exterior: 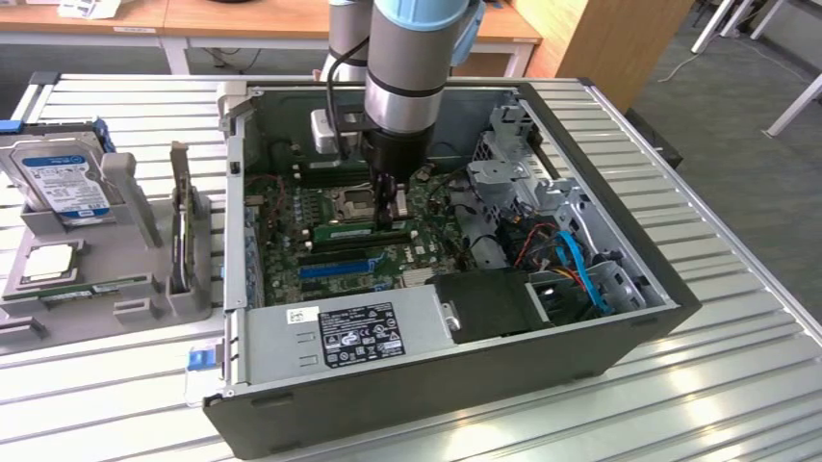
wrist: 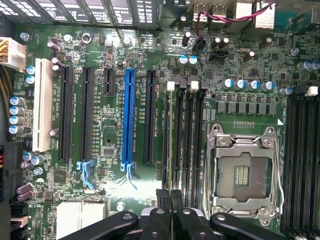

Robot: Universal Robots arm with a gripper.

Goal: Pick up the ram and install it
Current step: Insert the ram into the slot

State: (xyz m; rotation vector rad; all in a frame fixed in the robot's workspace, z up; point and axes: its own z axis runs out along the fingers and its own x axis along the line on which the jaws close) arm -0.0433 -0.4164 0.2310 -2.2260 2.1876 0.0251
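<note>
The ram (exterior: 346, 231) is a thin green stick standing on edge along a memory slot of the motherboard, inside the open computer case (exterior: 617, 332). In the wrist view the ram (wrist: 170, 140) shows edge-on as a pale strip running away from the fingertips, between black slots with white end clips. My gripper (exterior: 388, 207) reaches down into the case over the ram, nearer one end. The two black fingers of the gripper (wrist: 169, 196) are pressed together on the ram's top edge. The ram's lower edge and the slot contacts are hidden.
The empty silver processor socket (wrist: 242, 175) lies right beside the memory slots, and a blue expansion slot (wrist: 128, 120) on the other side. At the exterior view's left, a grey fixture (exterior: 141, 308) holds a blue-labelled hard drive (exterior: 64, 178) and a processor chip (exterior: 49, 262). The power supply (exterior: 346, 332) fills the case's near end.
</note>
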